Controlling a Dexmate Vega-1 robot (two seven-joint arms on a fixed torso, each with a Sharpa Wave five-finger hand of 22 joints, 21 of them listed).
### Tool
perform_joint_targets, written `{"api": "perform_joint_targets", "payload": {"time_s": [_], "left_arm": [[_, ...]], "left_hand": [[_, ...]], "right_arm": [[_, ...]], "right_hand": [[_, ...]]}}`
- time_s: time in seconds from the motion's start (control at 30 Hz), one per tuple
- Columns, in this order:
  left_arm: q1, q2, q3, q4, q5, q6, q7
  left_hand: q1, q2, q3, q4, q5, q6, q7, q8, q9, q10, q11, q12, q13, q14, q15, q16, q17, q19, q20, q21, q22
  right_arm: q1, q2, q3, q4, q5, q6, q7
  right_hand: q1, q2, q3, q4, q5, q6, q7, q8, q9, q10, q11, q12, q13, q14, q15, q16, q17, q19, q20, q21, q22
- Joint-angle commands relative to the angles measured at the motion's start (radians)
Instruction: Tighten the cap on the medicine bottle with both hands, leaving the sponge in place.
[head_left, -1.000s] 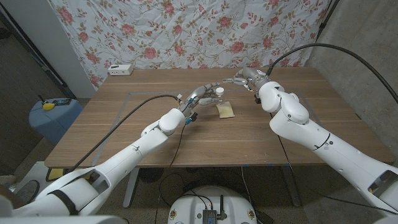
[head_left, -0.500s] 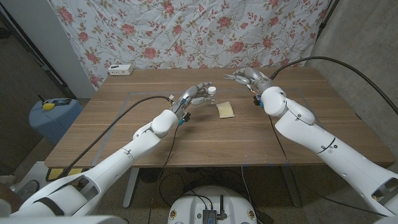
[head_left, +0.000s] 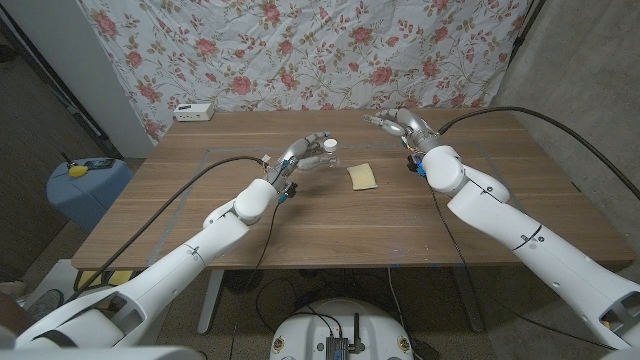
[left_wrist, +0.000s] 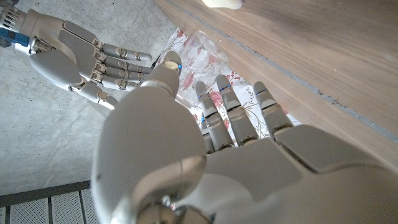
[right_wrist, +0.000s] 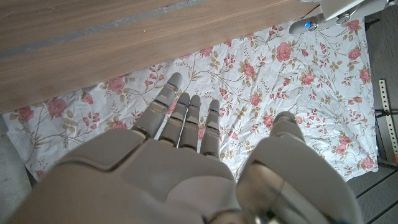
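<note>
One medicine bottle (head_left: 328, 152), clear with a white cap, is held upright above the wooden tabletop (head_left: 300, 215) toward the far middle. Left hand (head_left: 305, 153) grips it, fingers wrapped round the body; the left wrist view shows the clear bottle (left_wrist: 198, 46) past the fingertips. One yellow sponge (head_left: 362, 176) lies flat just right of the bottle, apart from it and from both hands. Right hand (head_left: 397, 123) is up beyond the sponge, well apart from the bottle, fingers spread, holding nothing. One white box (head_left: 194, 111) at the far left edge. One floral cloth (head_left: 300, 50) behind.
</note>
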Motion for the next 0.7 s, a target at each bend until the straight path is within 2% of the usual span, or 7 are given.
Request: {"api": "perform_joint_targets", "payload": {"time_s": [0.03, 0.13, 0.2, 0.3, 0.33, 0.4, 0.7], "left_arm": [[0.045, 0.039, -0.028, -0.055, 0.005, 0.039, 0.03], [0.059, 0.049, -0.036, -0.074, 0.012, 0.058, 0.047], [0.067, 0.054, -0.04, -0.078, 0.017, 0.055, 0.056], [0.078, 0.063, -0.046, -0.091, 0.025, 0.068, 0.068], [0.085, 0.066, -0.049, -0.098, 0.029, 0.072, 0.077], [0.09, 0.072, -0.051, -0.102, 0.034, 0.072, 0.081], [0.103, 0.089, -0.054, -0.111, 0.047, 0.073, 0.083]], "left_hand": [[-0.029, 0.009, -0.015, 0.009, -0.002, -0.016, -0.01, -0.007, 0.004, 0.015, -0.023, 0.004, 0.004, -0.026, -0.111, -0.006, 0.004, -0.033, -0.019, 0.003, 0.001], [-0.033, 0.009, -0.021, 0.009, -0.002, -0.032, -0.01, -0.011, 0.004, 0.012, -0.025, 0.002, 0.004, -0.039, -0.117, -0.006, 0.003, -0.05, -0.029, 0.006, 0.001], [-0.034, 0.01, -0.023, 0.008, -0.001, -0.044, -0.007, -0.013, 0.004, 0.008, -0.025, 0.001, 0.004, -0.043, -0.117, -0.005, 0.003, -0.055, -0.033, 0.008, 0.0], [-0.035, 0.01, -0.027, 0.007, -0.002, -0.056, -0.006, -0.014, 0.004, 0.0, -0.028, -0.002, 0.004, -0.047, -0.119, -0.004, 0.002, -0.063, -0.04, 0.01, 0.0], [-0.036, 0.009, -0.029, 0.007, -0.002, -0.058, -0.005, -0.014, 0.004, -0.003, -0.027, -0.003, 0.003, -0.047, -0.12, -0.003, 0.002, -0.065, -0.043, 0.01, 0.0], [-0.039, 0.007, -0.032, 0.007, -0.003, -0.061, -0.003, -0.013, 0.003, -0.006, -0.03, -0.004, 0.003, -0.048, -0.121, -0.003, 0.002, -0.071, -0.051, 0.011, 0.0], [-0.048, 0.006, -0.045, 0.007, -0.005, -0.078, -0.004, -0.01, 0.003, -0.03, -0.035, -0.009, 0.002, -0.07, -0.132, -0.005, 0.001, -0.101, -0.083, 0.011, 0.0]], "right_arm": [[-0.037, 0.022, 0.041, 0.104, 0.156, 0.211, -0.072], [-0.04, 0.028, 0.048, 0.121, 0.186, 0.242, -0.077], [-0.044, 0.034, 0.053, 0.145, 0.211, 0.286, -0.077], [-0.046, 0.046, 0.058, 0.176, 0.243, 0.333, -0.079], [-0.051, 0.06, 0.065, 0.209, 0.268, 0.384, -0.079], [-0.053, 0.068, 0.068, 0.238, 0.288, 0.428, -0.077], [-0.063, 0.098, 0.077, 0.329, 0.348, 0.565, -0.076]], "right_hand": [[-0.002, 0.004, 0.005, -0.001, -0.002, -0.024, 0.005, -0.002, -0.001, -0.016, -0.002, -0.006, -0.001, -0.006, 0.013, -0.005, -0.001, 0.004, -0.008, -0.005, 0.003], [-0.02, 0.013, 0.007, -0.009, -0.001, -0.045, -0.064, 0.015, -0.007, -0.031, 0.005, -0.01, -0.011, -0.019, 0.01, -0.008, -0.008, -0.007, -0.015, -0.015, 0.002], [-0.023, 0.015, 0.009, -0.013, -0.001, -0.05, -0.002, 0.015, -0.009, -0.03, -0.001, -0.009, -0.012, -0.022, 0.013, -0.009, -0.009, -0.004, -0.012, -0.014, 0.002], [-0.033, 0.016, 0.009, -0.017, -0.002, -0.069, -0.075, 0.012, -0.009, -0.038, -0.001, -0.01, -0.013, -0.031, 0.011, -0.01, -0.01, -0.012, -0.014, -0.016, 0.001], [-0.037, 0.021, 0.012, -0.021, -0.001, -0.078, 0.012, 0.012, -0.011, -0.043, -0.005, -0.011, -0.013, -0.034, 0.012, -0.01, -0.01, -0.015, -0.014, -0.016, 0.001], [-0.039, 0.022, 0.013, -0.022, -0.001, -0.082, 0.041, 0.012, -0.011, -0.046, -0.006, -0.011, -0.013, -0.04, 0.009, -0.012, -0.01, -0.022, -0.016, -0.018, 0.001], [-0.043, 0.029, 0.016, -0.023, -0.001, -0.106, 0.053, 0.007, -0.012, -0.065, -0.006, -0.016, -0.014, -0.064, 0.005, -0.018, -0.01, -0.045, -0.023, -0.024, 0.001]]}}
